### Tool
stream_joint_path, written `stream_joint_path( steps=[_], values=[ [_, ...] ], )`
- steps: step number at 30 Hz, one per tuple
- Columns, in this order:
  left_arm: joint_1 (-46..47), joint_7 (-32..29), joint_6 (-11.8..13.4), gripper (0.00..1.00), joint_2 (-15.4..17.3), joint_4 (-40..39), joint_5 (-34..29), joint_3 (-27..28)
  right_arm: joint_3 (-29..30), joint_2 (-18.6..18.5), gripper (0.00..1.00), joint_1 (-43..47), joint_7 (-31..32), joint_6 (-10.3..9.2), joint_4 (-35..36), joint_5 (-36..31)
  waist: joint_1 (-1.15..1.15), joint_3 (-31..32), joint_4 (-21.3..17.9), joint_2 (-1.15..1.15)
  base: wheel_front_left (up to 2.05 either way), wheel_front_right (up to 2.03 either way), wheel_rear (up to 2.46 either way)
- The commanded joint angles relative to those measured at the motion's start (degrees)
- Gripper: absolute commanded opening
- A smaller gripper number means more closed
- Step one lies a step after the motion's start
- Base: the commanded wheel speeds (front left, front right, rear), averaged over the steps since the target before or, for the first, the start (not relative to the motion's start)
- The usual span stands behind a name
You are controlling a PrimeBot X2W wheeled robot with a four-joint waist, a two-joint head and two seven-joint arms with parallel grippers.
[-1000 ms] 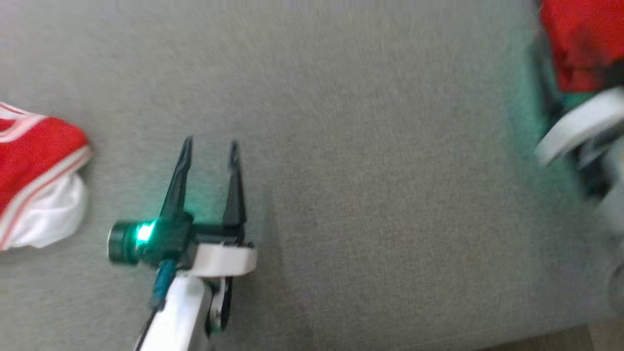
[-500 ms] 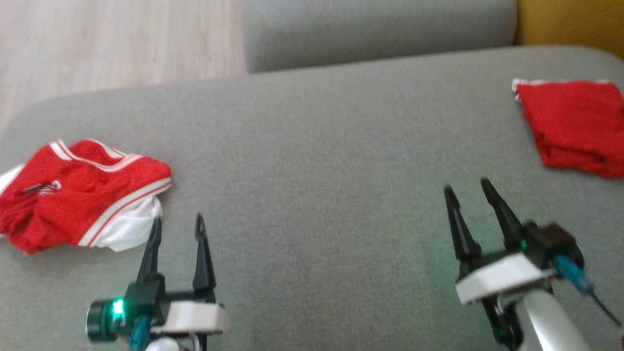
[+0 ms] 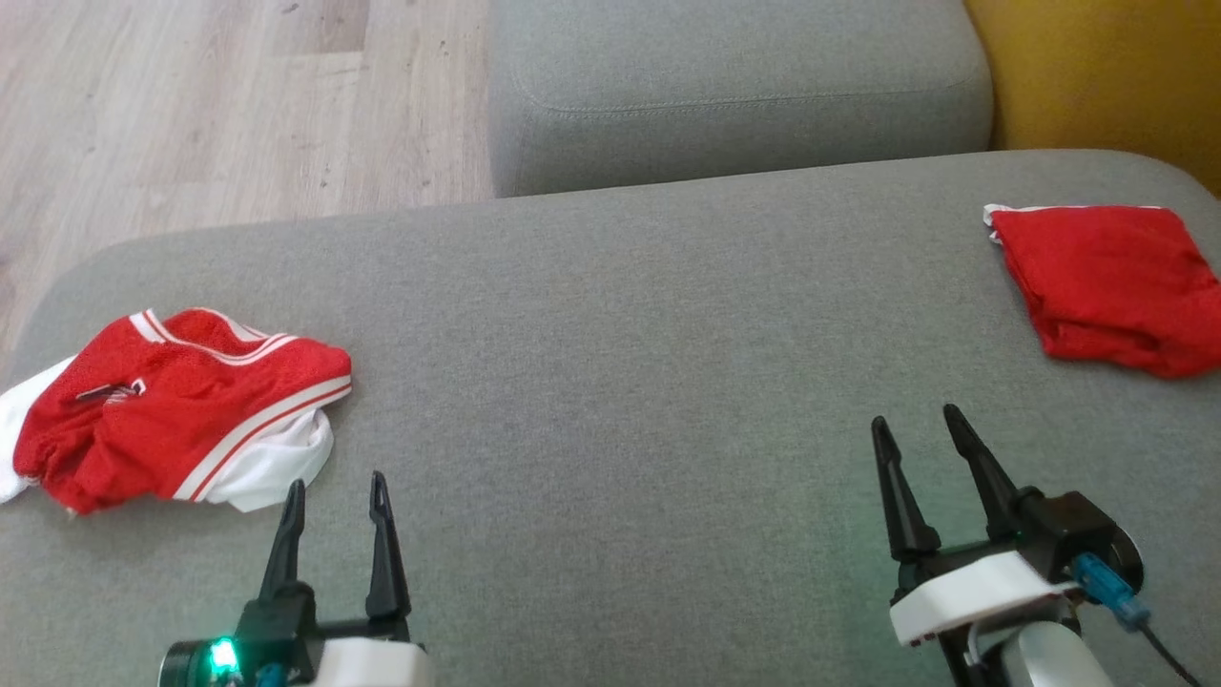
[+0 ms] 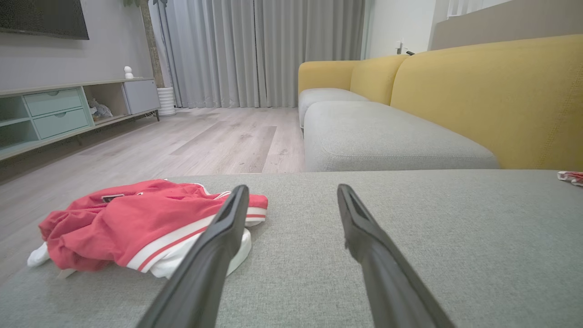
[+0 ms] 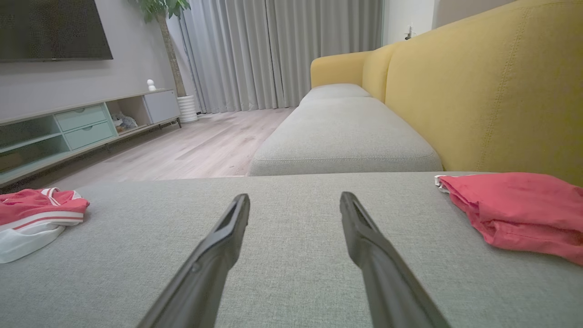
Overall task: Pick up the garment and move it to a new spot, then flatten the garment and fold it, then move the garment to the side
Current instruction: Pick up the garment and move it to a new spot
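1. Garment [image 3: 181, 410] of red mesh fabric with white stripes and a white lining, crumpled in a loose heap at the left end of the wide grey fabric sofa cushion [image 3: 610, 382], close to its rounded corner.
2. Small dark label [image 3: 113, 389] on top of the heap, with pale marks on it; writing too small to read.
3. Long dark left fingers [image 3: 286, 544] spread wide apart, gripping nothing, pointing forward over bare grey fabric.
4. From the head view: white edge of the garment just ahead and to the left of the left fingers, near their tips but not touching.
5. From the left wrist view: garment ahead and to the left, its striped hem and white lining partly hidden behind the left-hand finger.
6. Long dark right fingers [image 3: 897, 496] likewise spread wide and empty, over the right part of the cushion, well apart from the garment; in the right wrist view, garment only at the far left edge.
7. Folded red garment [image 3: 1107, 286], plain, laid flat in a rough square with a sliver of white at one corner, at the right end of the cushion, ahead and to the right of the right fingers, not touching them.
8. Beyond the cushion: second grey seat cushion [image 3: 734, 86], yellow sofa back [image 3: 1107, 76], pale wooden floor [image 3: 191, 105].
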State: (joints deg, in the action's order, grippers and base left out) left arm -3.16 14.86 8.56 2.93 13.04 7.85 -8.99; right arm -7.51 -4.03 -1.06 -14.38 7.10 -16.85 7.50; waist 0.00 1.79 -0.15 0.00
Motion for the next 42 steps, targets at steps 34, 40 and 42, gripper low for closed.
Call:
stream_joint_path(
  steps=[34, 40, 42],
  values=[
    [0.84, 0.14, 1.63, 1.00, -0.05, -4.71, 2.22, 3.62, -2.16, -1.06, 1.00, -2.53, -0.62, 0.39, 1.35, -0.26, 0.00, -4.52, 20.38, 0.00, 0.00, 0.00, 0.00],
    [3.95, 0.14, 2.28, 1.00, -0.05, -7.37, 3.78, 5.35, -0.10, -2.27, 1.00, -3.66, -0.62, 0.39, 4.27, -2.01, 0.00, -9.35, 23.39, 0.00, 0.00, 0.00, 0.00],
    [7.40, 0.14, 1.71, 1.00, -0.05, -8.68, 2.78, 6.18, 0.30, -3.40, 1.00, -4.40, -0.62, 0.39, 5.37, -2.59, 0.00, -11.99, 23.79, 0.00, 0.00, 0.00, 0.00]
  ],
)
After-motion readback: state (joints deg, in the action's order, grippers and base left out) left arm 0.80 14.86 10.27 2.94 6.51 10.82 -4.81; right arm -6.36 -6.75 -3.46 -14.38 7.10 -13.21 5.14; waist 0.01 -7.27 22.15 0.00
